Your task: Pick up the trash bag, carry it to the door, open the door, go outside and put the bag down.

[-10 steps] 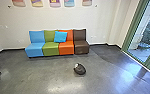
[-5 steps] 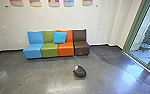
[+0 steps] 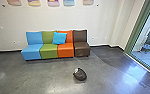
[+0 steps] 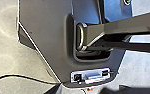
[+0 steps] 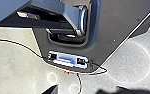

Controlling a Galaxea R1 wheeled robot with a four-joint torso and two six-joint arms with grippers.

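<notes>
Head view: we've got the trash bag (image 3: 80, 74) on the floor (image 3: 46, 80), dark w/ a whitish patch on its upper L side, nothing gripping it. It sits out in front of the seat row, roughly below the brown seat (image 3: 81, 49) in our view, well apart from it. Row runs L to R: blue seat (image 3: 31, 51), green seat (image 3: 49, 51), orange seat (image 3: 66, 50), then brown, all side by side w/ backs to the white wall (image 3: 58, 21). A bright blue pillow (image 3: 59, 38) leans, tilted, across the green & orange backs. Up top we see a line of colored prints (image 3: 53, 2), cut off by the view's edge. Far R: tall glass (image 3: 144, 47) in a green frame (image 3: 137, 30), daylight & paving beyond, w/ bluish glare on the floor nearby.

L wrist view: our left gripper (image 4: 88, 89) has its jaws apart, nothing btwn them that we can make out. Below is our own dark base plate & arm, w/ a black cable (image 4: 21, 76) looping out over pale floor.

R wrist view: our right gripper (image 5: 87, 89) likewise has jaws apart, no bag in them. Again our plate & arm, plus thin cable over the floor & a small orange bit (image 5: 66, 72) at the plate's edge; can't tell what it is.
</notes>
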